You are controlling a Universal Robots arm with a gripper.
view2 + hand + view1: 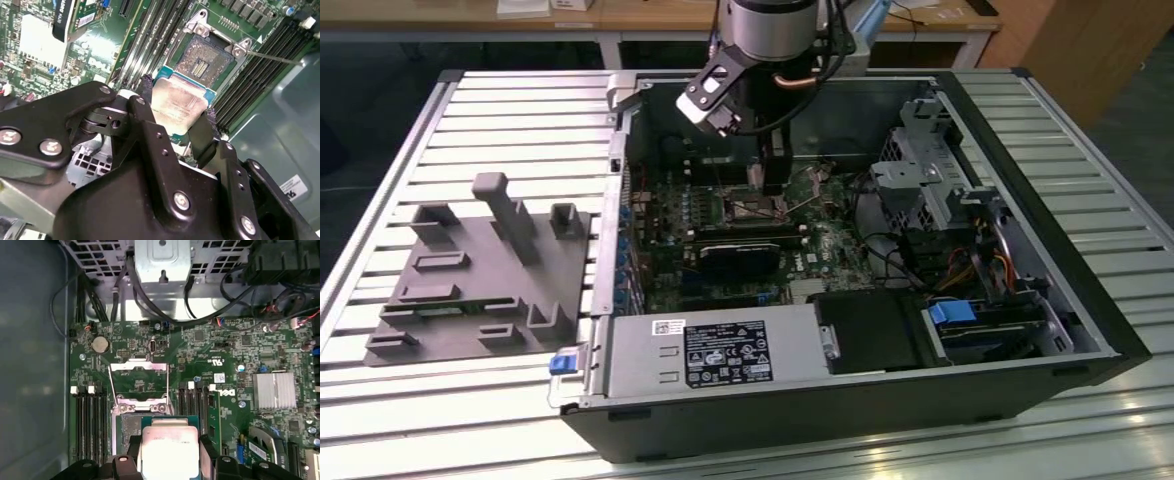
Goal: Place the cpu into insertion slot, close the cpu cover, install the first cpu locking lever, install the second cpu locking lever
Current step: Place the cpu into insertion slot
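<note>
an open computer case [854,425] lies on a slatted table [520,100], grey fixture [460,285] beside it.

Black screw-studded jaws, silver-grey arm [767,28]

A table [480,110] of pale ribbed slats carries everything. An open black case [854,425] lies on its side on the slats, its open face upward. Just beside the case, on the exterior view's left, a flat grey fixture [454,300] with raised blocks and posts rests on the slats. Slats run on past the case on both its sides.
</note>
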